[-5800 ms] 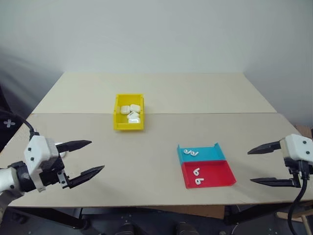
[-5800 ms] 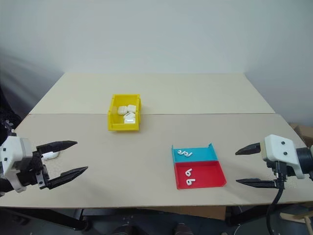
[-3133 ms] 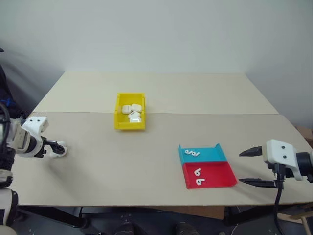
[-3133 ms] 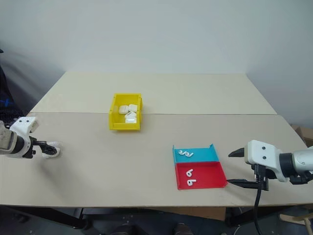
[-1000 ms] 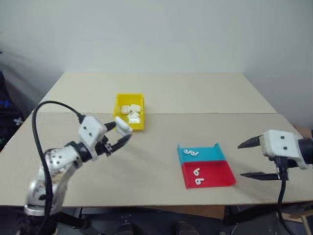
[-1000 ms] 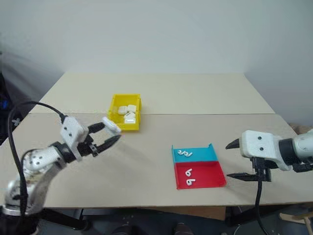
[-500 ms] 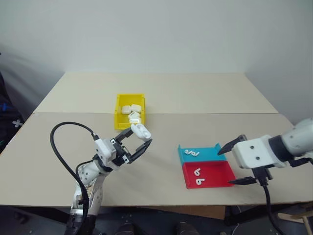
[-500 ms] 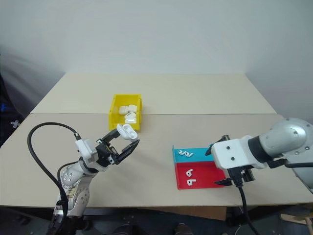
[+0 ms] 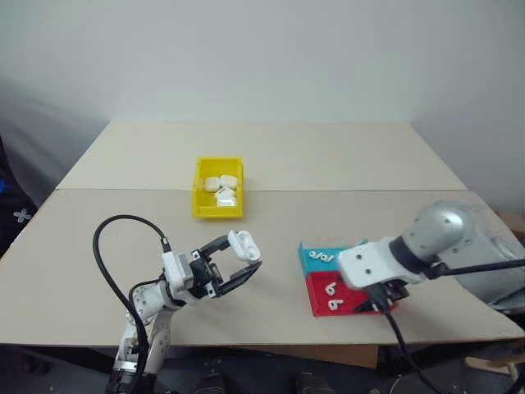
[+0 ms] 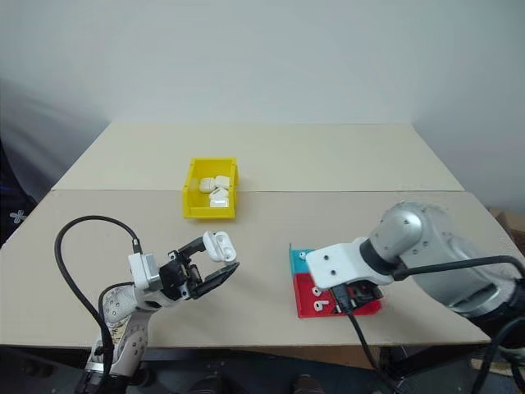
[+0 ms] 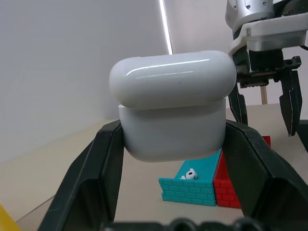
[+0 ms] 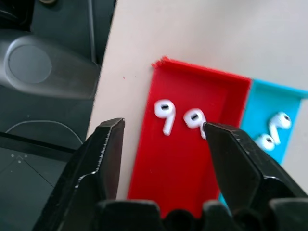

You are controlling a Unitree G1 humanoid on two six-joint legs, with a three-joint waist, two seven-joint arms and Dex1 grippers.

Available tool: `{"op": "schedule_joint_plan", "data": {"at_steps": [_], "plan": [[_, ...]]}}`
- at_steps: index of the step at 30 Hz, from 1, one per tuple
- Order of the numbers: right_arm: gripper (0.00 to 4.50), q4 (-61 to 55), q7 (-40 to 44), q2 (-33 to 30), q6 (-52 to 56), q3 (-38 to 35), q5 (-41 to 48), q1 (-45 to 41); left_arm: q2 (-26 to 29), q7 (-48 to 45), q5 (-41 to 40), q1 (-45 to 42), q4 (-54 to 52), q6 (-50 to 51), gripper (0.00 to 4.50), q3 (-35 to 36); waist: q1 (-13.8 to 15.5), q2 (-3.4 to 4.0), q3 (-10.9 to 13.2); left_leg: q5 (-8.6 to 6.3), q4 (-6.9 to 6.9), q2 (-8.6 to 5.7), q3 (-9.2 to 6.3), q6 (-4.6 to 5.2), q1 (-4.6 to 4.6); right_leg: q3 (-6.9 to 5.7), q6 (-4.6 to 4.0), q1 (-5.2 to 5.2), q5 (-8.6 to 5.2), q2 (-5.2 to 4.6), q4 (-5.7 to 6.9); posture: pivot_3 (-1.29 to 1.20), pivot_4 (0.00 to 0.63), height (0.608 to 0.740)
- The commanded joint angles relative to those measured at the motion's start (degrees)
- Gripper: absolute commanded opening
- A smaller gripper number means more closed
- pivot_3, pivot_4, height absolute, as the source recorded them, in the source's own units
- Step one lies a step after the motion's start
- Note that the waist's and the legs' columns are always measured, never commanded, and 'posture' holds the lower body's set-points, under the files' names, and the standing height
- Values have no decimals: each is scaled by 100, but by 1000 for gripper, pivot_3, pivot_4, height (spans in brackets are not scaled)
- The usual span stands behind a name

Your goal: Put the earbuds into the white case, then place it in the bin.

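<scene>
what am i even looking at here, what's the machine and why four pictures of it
It's a two-armed robot at a table. Two pictures come from cameras on its head, looking down; the other two from cameras on each wrist. The left gripper is shut on a white case, held above the table. The right gripper hangs open over a red tray holding two earbuds; a teal tray beside it holds two more. Farther back stands a yellow bin with more white cases inside.
</scene>
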Motion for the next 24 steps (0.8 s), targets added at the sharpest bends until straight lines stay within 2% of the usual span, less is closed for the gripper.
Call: {"op": "schedule_joint_plan", "data": {"at_steps": [1, 24], "plan": [[3283, -43, -102, 122, 60, 200, -412, -40, -7, 123, 100, 8, -262, -172, 2769, -59, -1, 0, 0, 0, 0, 0, 0, 0, 0, 0, 0, -1, 0, 0, 0, 0, 150, 740], [3283, 284, -63, 730, -171, 708, -1266, 170, 166, 434, 188, 69, -491, 26, 2769, -203, -5, 0, 0, 0, -1, 0, -1, 0, 0, -2, -2, 0, 0, 1, 0, 0, 150, 740]]}}
